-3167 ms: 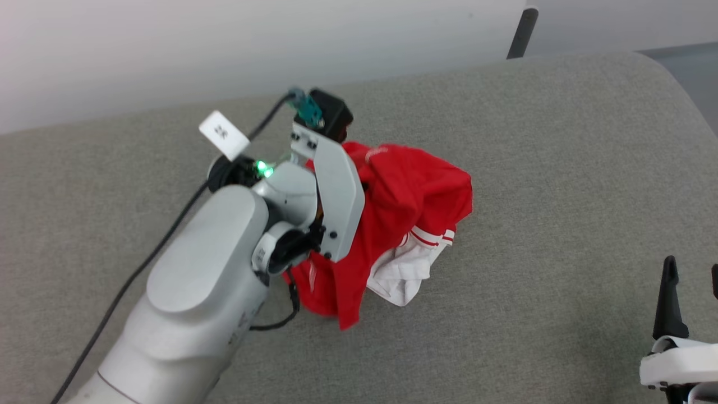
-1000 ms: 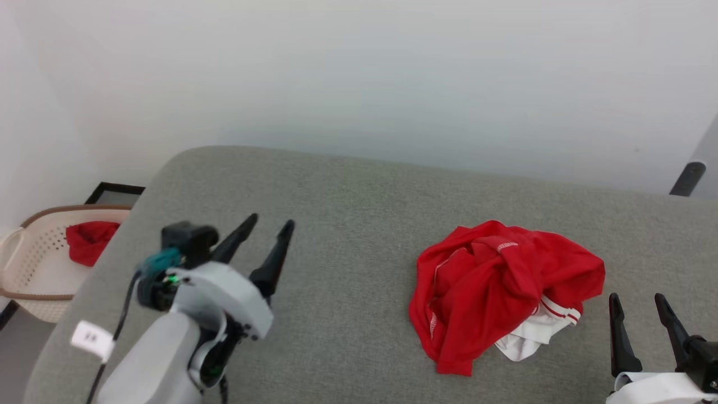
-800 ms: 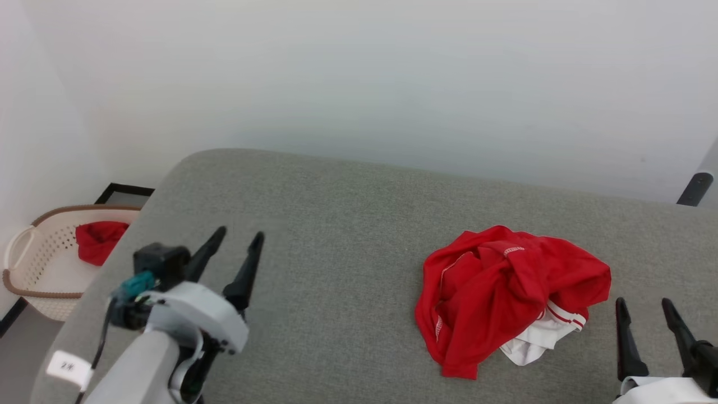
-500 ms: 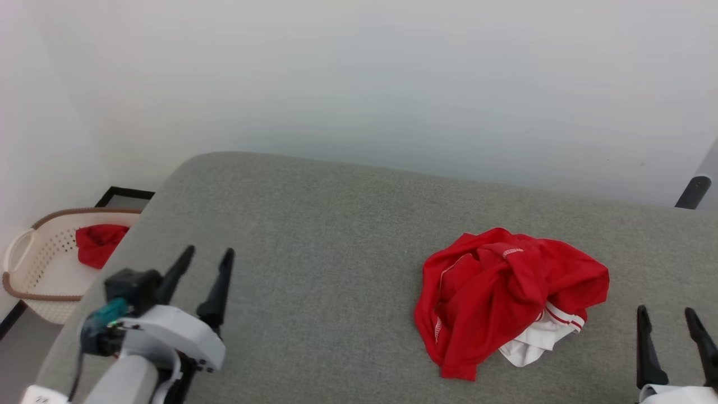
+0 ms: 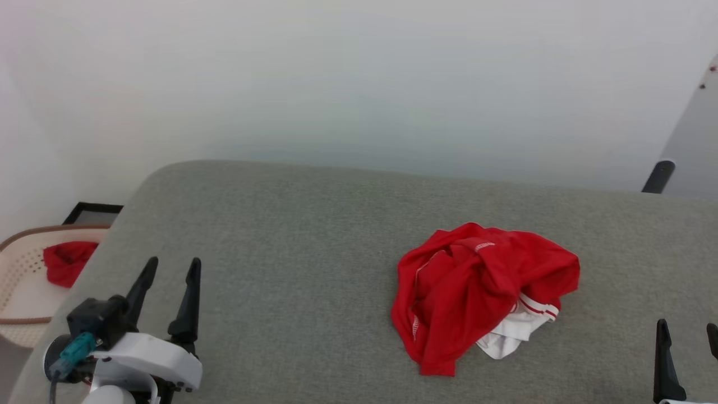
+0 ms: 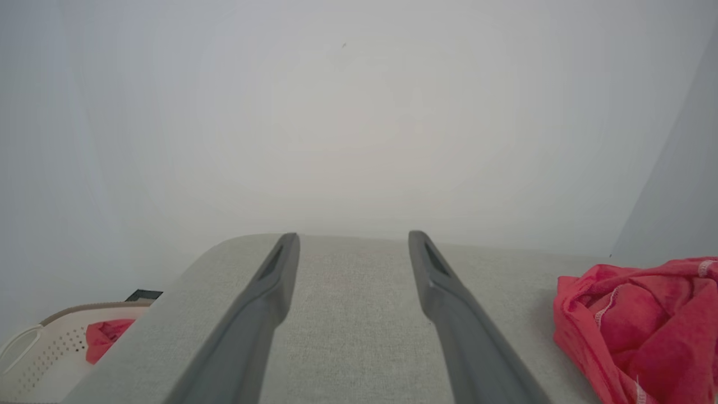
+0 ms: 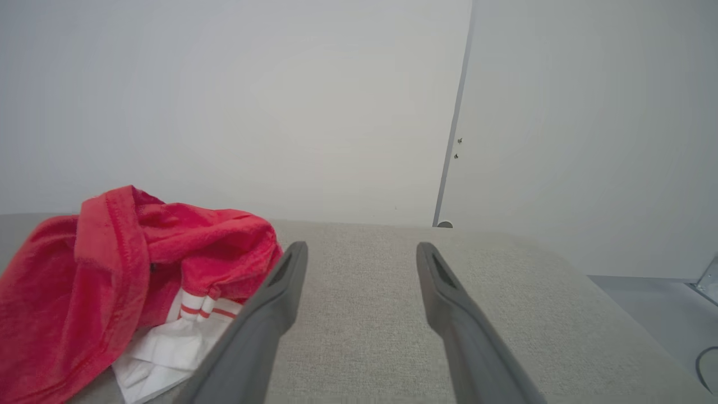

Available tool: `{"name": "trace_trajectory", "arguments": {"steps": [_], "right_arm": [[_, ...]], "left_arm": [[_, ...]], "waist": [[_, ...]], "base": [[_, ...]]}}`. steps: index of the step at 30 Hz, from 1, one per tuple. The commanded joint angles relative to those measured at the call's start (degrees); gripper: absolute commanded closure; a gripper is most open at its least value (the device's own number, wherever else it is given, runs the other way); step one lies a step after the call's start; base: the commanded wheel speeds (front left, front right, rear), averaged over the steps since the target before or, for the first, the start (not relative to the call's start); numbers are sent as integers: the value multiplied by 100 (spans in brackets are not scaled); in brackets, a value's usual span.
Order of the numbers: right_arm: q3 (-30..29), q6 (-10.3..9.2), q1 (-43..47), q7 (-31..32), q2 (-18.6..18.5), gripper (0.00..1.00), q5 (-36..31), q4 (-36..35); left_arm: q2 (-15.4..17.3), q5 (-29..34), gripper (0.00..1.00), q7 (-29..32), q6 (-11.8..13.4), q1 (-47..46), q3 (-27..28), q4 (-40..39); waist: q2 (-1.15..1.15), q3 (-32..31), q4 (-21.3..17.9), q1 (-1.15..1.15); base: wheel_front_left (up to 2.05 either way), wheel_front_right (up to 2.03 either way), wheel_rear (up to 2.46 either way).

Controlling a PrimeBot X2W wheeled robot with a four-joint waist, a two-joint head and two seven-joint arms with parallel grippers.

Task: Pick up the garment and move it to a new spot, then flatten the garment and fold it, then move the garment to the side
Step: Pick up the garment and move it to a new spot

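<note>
While both pincers hang empty, the grey fabric-covered counter (image 5: 314, 235) spans the head view. The garment (image 5: 477, 286) lies crumpled on it, toward 4 o'clock from the counter's middle. It is mostly red, and a white sleeve (image 5: 505, 339) with red-striped trim pokes out at its 5 o'clock edge. It is bunched up, so no print is legible. A pale perforated basket (image 5: 19, 266) with a brown rim sits off the counter at 9 o'clock, with a small red cloth (image 5: 64, 262) inside. The left pincer (image 5: 174, 262) is at 7 o'clock with its fingers apart, well clear of the garment. The right pincer (image 5: 689, 325) is at 5 o'clock with its fingers apart, and the garment is near, at its 10 o'clock. A black post (image 5: 657, 177) stands at 2 o'clock, behind the counter.
</note>
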Motion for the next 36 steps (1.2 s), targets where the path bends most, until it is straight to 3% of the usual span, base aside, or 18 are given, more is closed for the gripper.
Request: {"name": "trace_trajectory", "arguments": {"steps": [1, 17, 29, 36], "right_arm": [[-15, 0, 31, -26, 16, 0, -34, -22], [-55, 0, 93, -27, 84, 0, -62, -73], [149, 0, 110, -27, 102, 0, -45, 23], [502, 0, 12, 203, -54, 0, 164, 266]], "left_arm": [[-13, 103, 0, -17, -32, 67, 38, -37], [-330, 655, 0, -17, -161, 215, 407, -207], [-267, 428, 0, -18, -161, 295, 571, -163], [-160, 331, 0, -18, -162, 218, 593, -26]], "waist": [[0, 17, -81, 0], [0, 51, -294, 0], [0, 73, -240, 0], [0, 94, 9, 0]], "base": [[0, 0, 0], [0, 0, 0], [0, 0, 0], [0, 0, 0]]}}
